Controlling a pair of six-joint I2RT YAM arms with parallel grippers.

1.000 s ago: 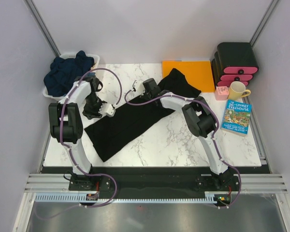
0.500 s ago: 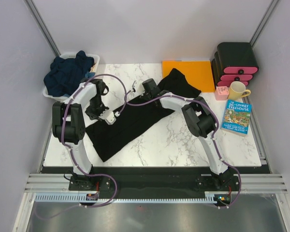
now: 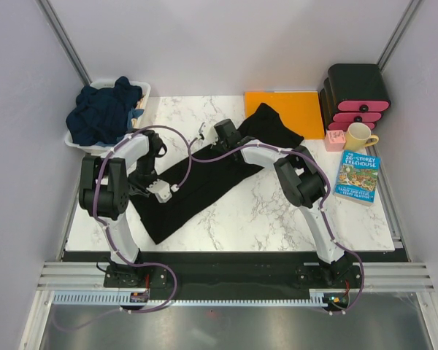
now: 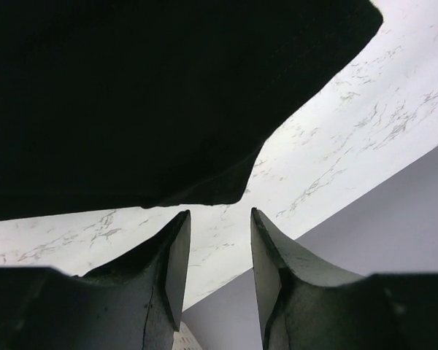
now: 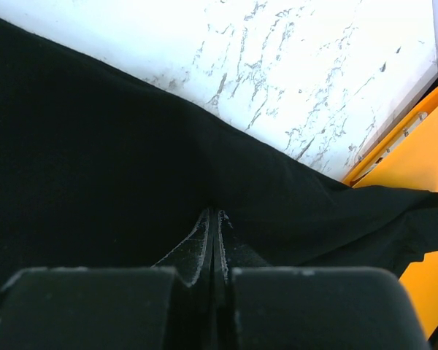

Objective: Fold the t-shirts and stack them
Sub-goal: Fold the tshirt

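Left claw [image 3: 160,191] has slid toward 6 o'clock along the 9 o'clock edge of the black t-shirt [image 3: 197,182]. Its jaws stand spread with nothing between them, just off the cloth's hem over the marble worktop [image 3: 277,211]. Right claw [image 5: 212,213] is pressed together, pinching a pucker of the same shirt near its 12 o'clock side. The shirt lies as a long band from 1 o'clock to 7 o'clock. Navy t-shirts [image 3: 102,109] are heaped in a white basket [image 3: 74,144] at 10 o'clock.

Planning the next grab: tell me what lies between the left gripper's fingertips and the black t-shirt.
Only a strip of bare marble table separates the left gripper from the black t-shirt; the left wrist view shows it.
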